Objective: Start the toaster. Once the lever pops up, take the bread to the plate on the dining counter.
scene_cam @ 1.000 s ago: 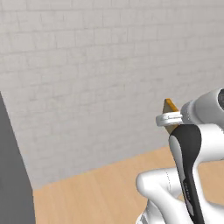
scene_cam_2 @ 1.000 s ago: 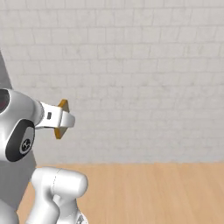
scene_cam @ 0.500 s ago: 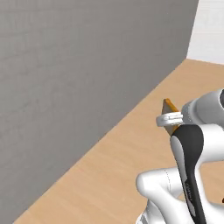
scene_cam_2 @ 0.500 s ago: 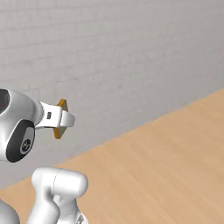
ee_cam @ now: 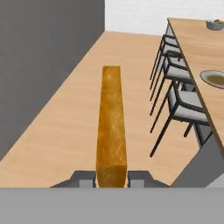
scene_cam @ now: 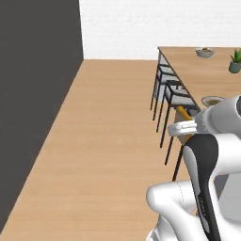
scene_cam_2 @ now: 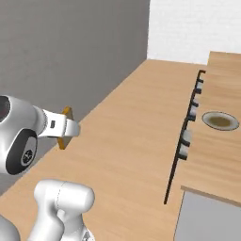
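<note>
My gripper (ee_cam: 112, 177) is shut on the bread (ee_cam: 111, 118), a thin slice seen edge-on with its golden-orange crust toward the camera. In the base views the bread (scene_cam: 183, 112) (scene_cam_2: 61, 142) sticks out above and below the white hand of the gripper (scene_cam: 184, 124) (scene_cam_2: 66, 127), held in the air over the wood floor. The grey plate (scene_cam: 212, 100) (scene_cam_2: 220, 121) (ee_cam: 215, 79) lies on the light-wood dining counter (scene_cam: 207, 70) (scene_cam_2: 221, 155) (ee_cam: 194, 43), ahead and to the right of the gripper. The toaster is out of view.
Grey chairs (scene_cam: 169, 89) (scene_cam_2: 188, 136) (ee_cam: 179, 100) line the counter's near side, between the gripper and the plate. A small bowl (scene_cam: 204, 52) (ee_cam: 214, 25) and a potted plant (scene_cam: 235, 61) stand at the counter's far end. A dark grey wall (scene_cam: 33, 94) runs along the left.
The whole picture has swung: the brick wall has given way to the floor, chairs and dining counter, so the camera moved. The bread stays in the shut gripper, the arm's pose unchanged.
</note>
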